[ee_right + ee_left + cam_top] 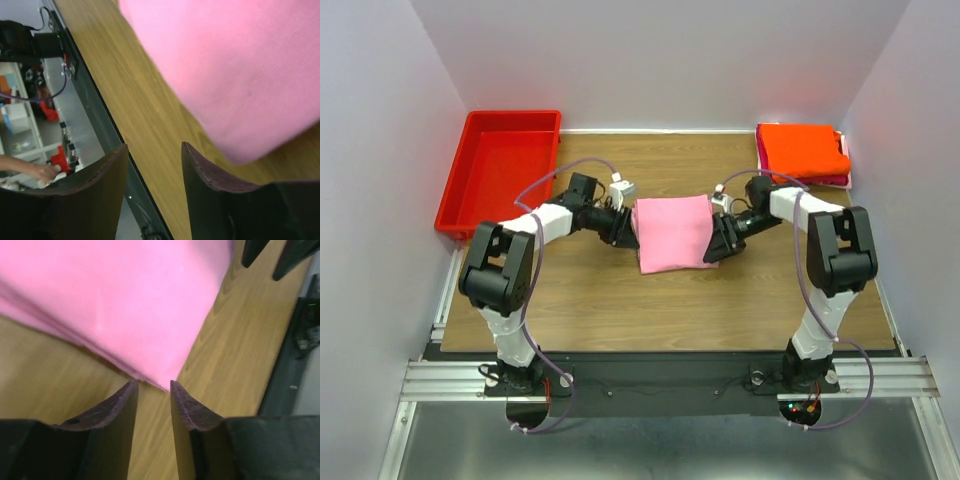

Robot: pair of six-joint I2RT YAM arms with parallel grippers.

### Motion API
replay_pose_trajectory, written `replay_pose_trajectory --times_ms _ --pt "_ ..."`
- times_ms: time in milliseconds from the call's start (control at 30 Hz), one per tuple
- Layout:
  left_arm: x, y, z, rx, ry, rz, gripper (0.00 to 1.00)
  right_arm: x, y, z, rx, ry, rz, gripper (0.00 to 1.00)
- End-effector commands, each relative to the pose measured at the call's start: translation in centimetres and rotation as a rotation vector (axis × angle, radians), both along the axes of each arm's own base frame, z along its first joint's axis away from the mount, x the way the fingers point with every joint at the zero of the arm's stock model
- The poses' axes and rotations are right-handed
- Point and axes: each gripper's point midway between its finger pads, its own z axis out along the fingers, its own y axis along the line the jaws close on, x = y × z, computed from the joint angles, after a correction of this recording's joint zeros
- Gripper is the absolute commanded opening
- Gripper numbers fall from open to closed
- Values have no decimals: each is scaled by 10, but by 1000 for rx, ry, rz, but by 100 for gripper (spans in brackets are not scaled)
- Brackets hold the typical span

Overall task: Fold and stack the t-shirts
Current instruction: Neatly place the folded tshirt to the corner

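Red tray (pixel 498 172): I see a rigid plastic bin, rectangular with raised walls, at the table's far left corner.
Table (pixel 590 300): wood-grain top, smooth, pale brown.
Left gripper (pixel 623 230): I read its two dark, ribbed fingers (pixel 115 405) as parted with only wood between them; nothing is clamped. Their tips sit just short of a corner of the pink cloth.
Light pink t-shirt (pixel 673 232): soft cloth folded to a neat rectangle, lying flat at mid-table between my two grippers. In the left wrist view its layered fold edge runs diagonally and its corner points into the gap between the fingers.
Right gripper (pixel 722 240): fingers (pixel 215 175) stand apart, holding nothing; the shirt's rounded edge lies just beyond the tips, towards one finger.
Orange t-shirt (pixel 802 148): bright, folded, at the far right corner, lying on top of a darker pink-red t-shirt (pixel 842 176) whose edge peeks out beneath it.
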Motion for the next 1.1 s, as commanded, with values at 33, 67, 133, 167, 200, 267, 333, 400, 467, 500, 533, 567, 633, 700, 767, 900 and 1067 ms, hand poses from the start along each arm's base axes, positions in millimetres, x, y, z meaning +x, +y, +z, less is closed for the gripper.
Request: replay_pose_trajectory --times_ms 33,67,133,167,200,267,333,400,467,500,533,567,633,700,767,900,1067 --pt "20 -29 77 112 -537 -132 53 18 -28 39 -8 -101 -112 65" --pt "26 -31 80 162 -610 -126 55 22 -34 40 -14 -105 -136 70" --pt "15 -54 90 176 -762 -221 57 36 -55 40 -68 -127 -211 79" --pt "15 -59 91 207 -806 -230 58 40 -61 41 -86 -136 -232 80" --pt "14 -66 91 217 -848 -255 58 45 -69 41 -110 -141 -265 81" --pt "5 -87 84 261 -931 -333 58 53 -79 37 -168 -133 -328 85" --pt "-2 -101 77 289 -982 -383 58 53 -83 34 -186 -110 -368 88" --pt "-11 -121 69 311 -1052 -447 58 52 -84 35 -193 -111 -391 95" --pt "-20 -136 54 337 -1074 -511 58 50 -85 29 -204 -93 -425 96" --pt "-23 -141 49 342 -1080 -532 58 49 -85 27 -206 -84 -436 97" --pt "-27 -149 49 343 -1096 -546 58 47 -84 22 -210 -63 -450 99" --pt "-28 -153 45 347 -1100 -561 58 45 -84 19 -208 -53 -451 100" --pt "-31 -159 34 358 -1115 -601 58 45 -81 18 -190 -14 -473 100" --pt "-36 -164 23 378 -1136 -649 57 47 -79 17 -178 4 -482 100" --pt "-40 -168 18 379 -1142 -673 57 49 -78 17 -170 20 -489 100" --pt "-43 -173 -4 412 -1132 -716 57 48 -76 13 -168 53 -506 100" --pt "-37 -174 -22 449 -1127 -712 51 40 -77 1 -187 131 -561 100"
